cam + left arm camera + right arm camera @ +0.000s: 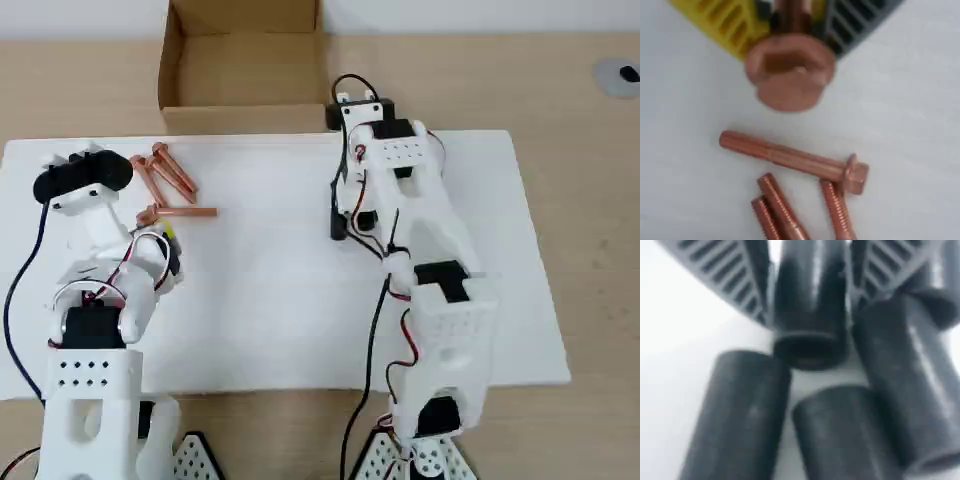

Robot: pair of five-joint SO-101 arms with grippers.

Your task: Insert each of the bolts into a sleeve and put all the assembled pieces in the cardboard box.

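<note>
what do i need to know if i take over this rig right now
Left tool: shut on one bolt, by the loose bolts on the white mat.
Right tool: shut on one sleeve, among the loose sleeves.
Cardboard box: beyond the mat's far edge, no assembled piece seen in it.
Done: one bolt and one sleeve gripped.
Left: join them, box the piece, repeat for the rest.

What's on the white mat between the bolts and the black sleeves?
Nothing. In the high view, the mat is bare between the bolts and the sleeves.
</note>
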